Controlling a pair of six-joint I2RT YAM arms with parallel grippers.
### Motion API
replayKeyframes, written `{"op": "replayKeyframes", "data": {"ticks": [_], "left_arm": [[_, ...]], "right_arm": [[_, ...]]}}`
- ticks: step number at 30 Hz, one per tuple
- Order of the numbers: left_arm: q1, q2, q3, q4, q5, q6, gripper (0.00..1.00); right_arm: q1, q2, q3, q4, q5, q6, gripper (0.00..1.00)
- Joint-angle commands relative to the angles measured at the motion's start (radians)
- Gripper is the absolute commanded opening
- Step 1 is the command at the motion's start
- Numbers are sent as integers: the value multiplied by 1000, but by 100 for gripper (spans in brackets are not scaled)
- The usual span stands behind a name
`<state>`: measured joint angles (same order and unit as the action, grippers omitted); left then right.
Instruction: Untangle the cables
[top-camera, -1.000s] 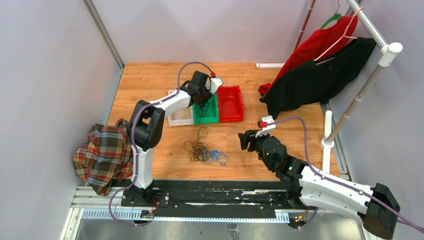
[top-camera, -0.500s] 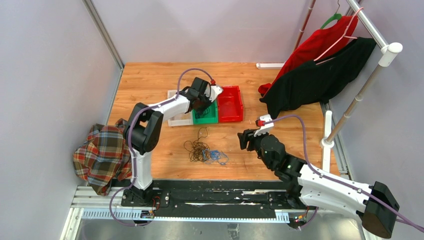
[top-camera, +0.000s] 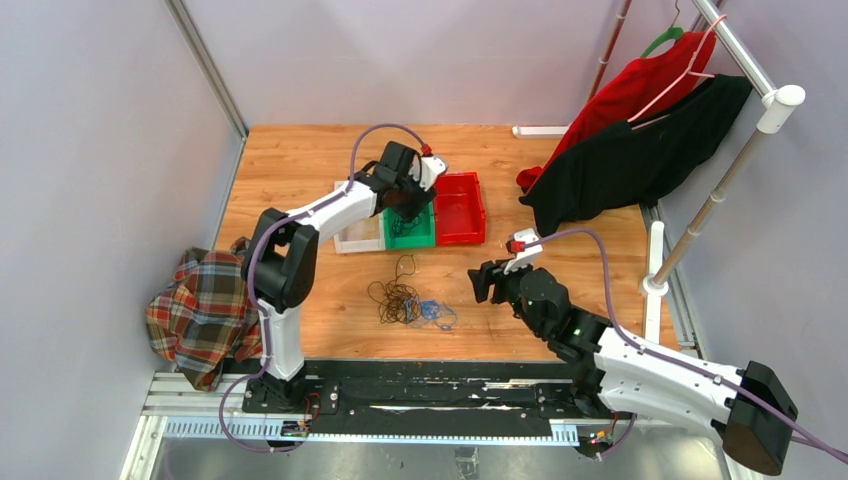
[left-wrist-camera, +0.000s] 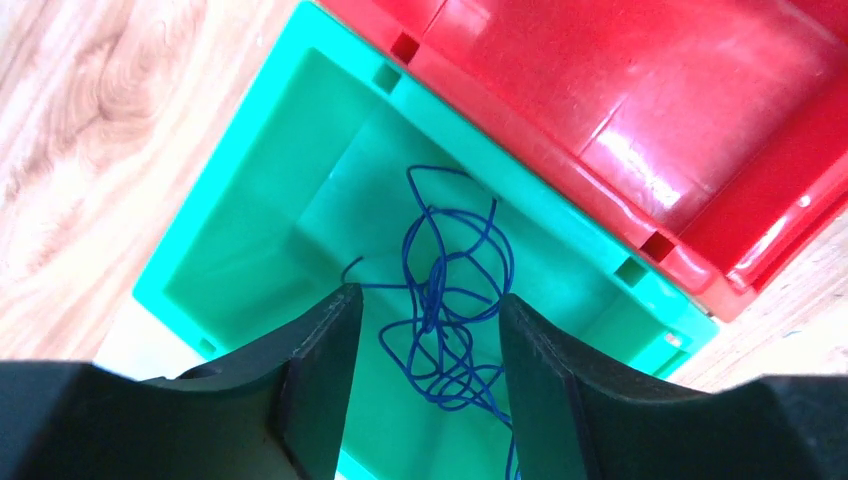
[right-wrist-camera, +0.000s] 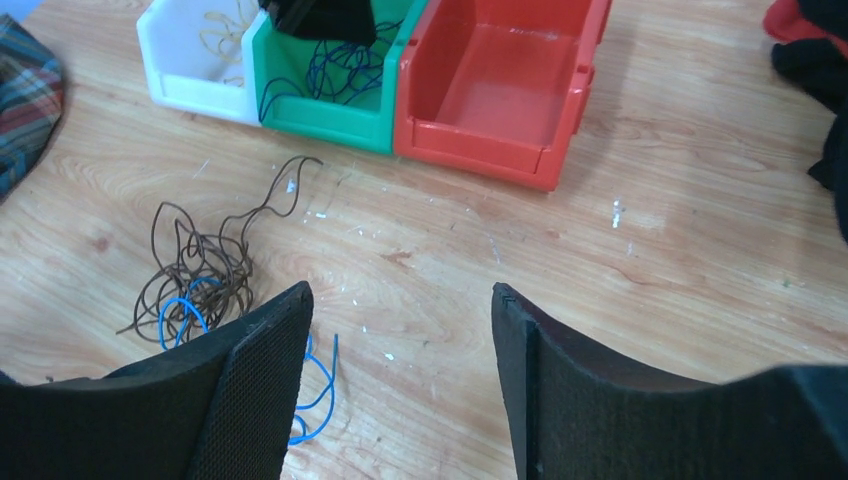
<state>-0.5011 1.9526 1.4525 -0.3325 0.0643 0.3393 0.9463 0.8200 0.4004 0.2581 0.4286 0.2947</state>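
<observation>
Left gripper (left-wrist-camera: 427, 295) is released, jaws apart, blue cable (left-wrist-camera: 440, 350) loose below it in the green bin (left-wrist-camera: 250, 230). Right gripper (right-wrist-camera: 398, 288) gapes empty, tangle (right-wrist-camera: 200, 265) to its left.

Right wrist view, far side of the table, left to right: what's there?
Plaid cloth → white plastic bin → green plastic bin → red plastic bin → black garment

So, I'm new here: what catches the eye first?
A white bin, a green bin and a red bin stand in a row at mid-table. The left gripper hangs open over the green bin, where a blue cable lies. Closer to the near edge lies a tangle of dark and blue cables.
</observation>
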Motion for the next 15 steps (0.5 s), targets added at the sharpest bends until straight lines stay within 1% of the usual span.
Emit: {"op": "replayKeyframes", "data": {"ticks": [1,2,3,6,7,11,15], "left_arm": [[-4,-35,65,-64,66,7,59],[-4,-48,76,-101,81,8,61],[-4,-62,86,-131,97,11,68],[-4,-118,100,-222,156,23,95],[-4,-140,101,-250,172,29,99],[-4,-237,69,-323,200,37,98],[-2,-353,0,-348,205,18,98]], "right_arm": [[-21,35,15,-10,-80,-15,66],[-20,53,15,-12,-98,-18,67],[-21,72,16,-13,-118,-23,67],[-21,133,11,12,-196,-25,67],[-21,159,8,27,-229,-28,67],[-20,282,37,68,-380,-55,66],[-17,440,114,72,-529,-97,65]]}}
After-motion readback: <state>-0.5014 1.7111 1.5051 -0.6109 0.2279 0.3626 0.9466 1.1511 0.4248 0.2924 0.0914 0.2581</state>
